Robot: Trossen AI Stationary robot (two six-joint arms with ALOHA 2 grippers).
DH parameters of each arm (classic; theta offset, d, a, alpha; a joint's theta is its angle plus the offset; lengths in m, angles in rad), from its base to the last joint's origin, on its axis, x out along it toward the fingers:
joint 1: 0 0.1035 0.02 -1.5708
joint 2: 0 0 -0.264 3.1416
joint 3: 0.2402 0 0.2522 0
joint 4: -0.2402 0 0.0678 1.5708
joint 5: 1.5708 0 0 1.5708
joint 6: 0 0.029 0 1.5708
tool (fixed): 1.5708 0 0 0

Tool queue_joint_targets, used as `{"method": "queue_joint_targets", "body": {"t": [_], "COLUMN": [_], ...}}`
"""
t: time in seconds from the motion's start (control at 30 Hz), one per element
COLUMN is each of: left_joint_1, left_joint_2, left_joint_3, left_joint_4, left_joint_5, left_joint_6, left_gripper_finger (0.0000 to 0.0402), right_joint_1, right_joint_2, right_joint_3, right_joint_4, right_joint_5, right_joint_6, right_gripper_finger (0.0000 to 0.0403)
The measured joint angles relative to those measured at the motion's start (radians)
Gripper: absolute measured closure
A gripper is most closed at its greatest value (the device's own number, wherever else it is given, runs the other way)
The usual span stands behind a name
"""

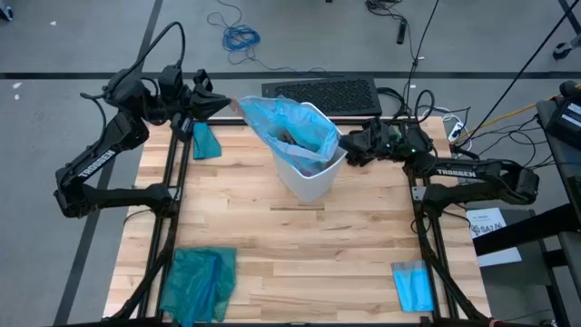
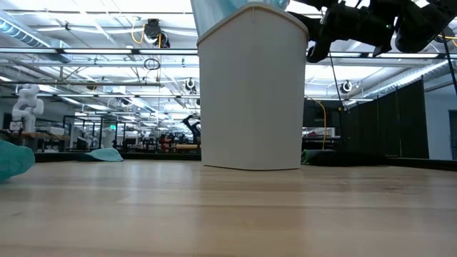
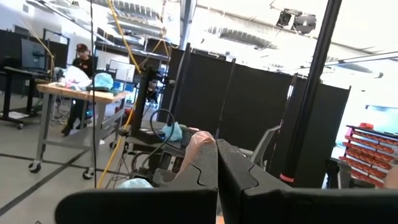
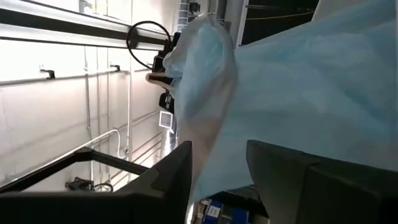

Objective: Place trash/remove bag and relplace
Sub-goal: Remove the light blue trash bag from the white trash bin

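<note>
Gripping seems the step in hand: the right gripper (image 1: 348, 145) sits at the bin (image 1: 309, 177) rim on its right side, and in the right wrist view the bag (image 4: 298, 81) runs between its two fingers (image 4: 168, 180), which stand partly apart with the thin plastic in the gap. Whether they have pinched it firmly I cannot tell.

The bag (image 1: 290, 123) lines the white bin in the middle of the worktop (image 1: 300, 245), its crinkly blue top bunched up above the rim and drawn out toward the left gripper (image 1: 227, 104). That gripper hovers off the bin's upper left corner with fingers (image 3: 211, 168) pressed fully together; it looks to touch the bag's tip, but a hold is not clear.

Dark trash (image 1: 304, 143) lies inside the bag, too small to sort. The bag's long axis runs between the two grippers, so lifting it free likely needs both. A teal bag (image 1: 198, 283) lies at the near left corner.
</note>
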Motion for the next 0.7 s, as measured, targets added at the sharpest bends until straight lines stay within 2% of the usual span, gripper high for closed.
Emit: {"method": "queue_joint_targets", "body": {"t": [0.17, 0.43, 0.53, 0.7], "left_joint_1": [0.0, 0.0, 0.0, 0.0], "left_joint_2": [0.001, 0.001, 0.001, 0.001], "left_joint_3": [0.0, 0.0, 0.0, 0.0], "left_joint_4": [-0.011, -0.022, -0.022, -0.022], "left_joint_5": [0.01, 0.01, 0.01, 0.01], "left_joint_6": [-0.005, -0.003, -0.002, 0.001], "left_gripper_finger": [0.0402, 0.0402, 0.0402, 0.0402], "right_joint_1": [0.0, 0.006, 0.006, 0.006], "right_joint_2": [0.032, 0.088, 0.09, 0.09], "right_joint_3": [0.045, 0.136, 0.137, 0.137], "right_joint_4": [0.018, 0.02, 0.019, 0.025], "right_joint_5": [0.002, -0.066, -0.074, -0.086], "right_joint_6": [-0.015, -0.049, -0.062, -0.078], "right_gripper_finger": [0.0267, 0.0285, 0.0312, 0.0392]}}
